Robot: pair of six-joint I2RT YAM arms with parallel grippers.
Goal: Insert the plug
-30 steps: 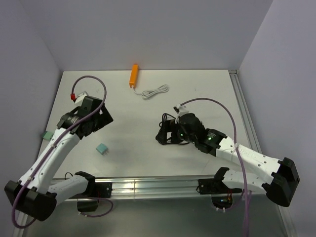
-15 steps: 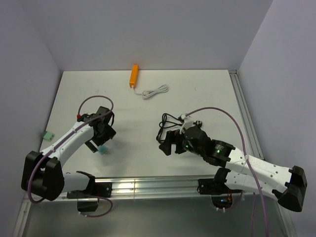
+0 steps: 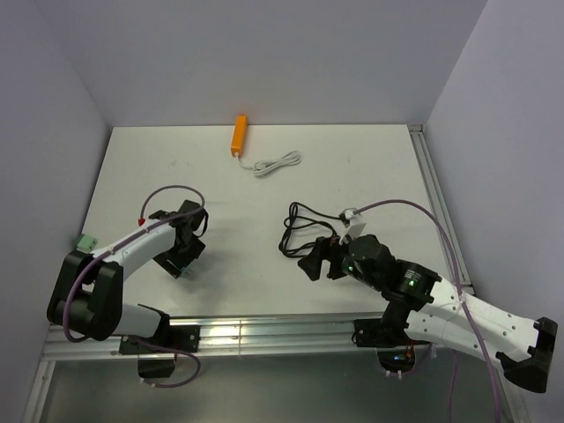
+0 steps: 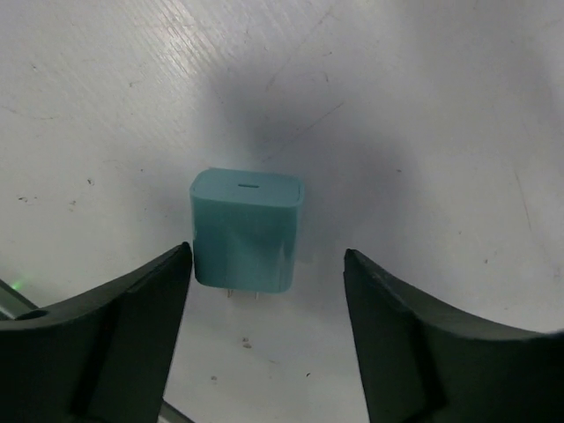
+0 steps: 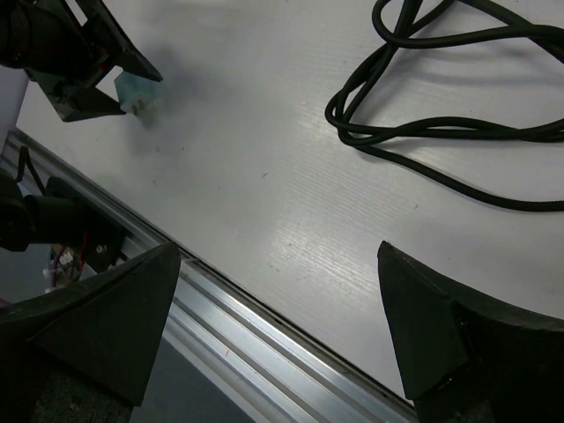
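Counts: one teal plug, one orange power strip, one white cable, one black cable. The plug lies flat on the table, near left, prongs and long axis pointing back toward the wrist. The left gripper straddles it, jaws apart; the right gripper gapes, empty.

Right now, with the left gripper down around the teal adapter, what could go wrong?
1. The teal adapter sits off centre in the open left gripper, almost against one finger; closing may shove or twist it.
2. Its prongs point back toward the wrist, so a regrasp may be needed.
3. The open right gripper hangs beside the black cable, not over it.
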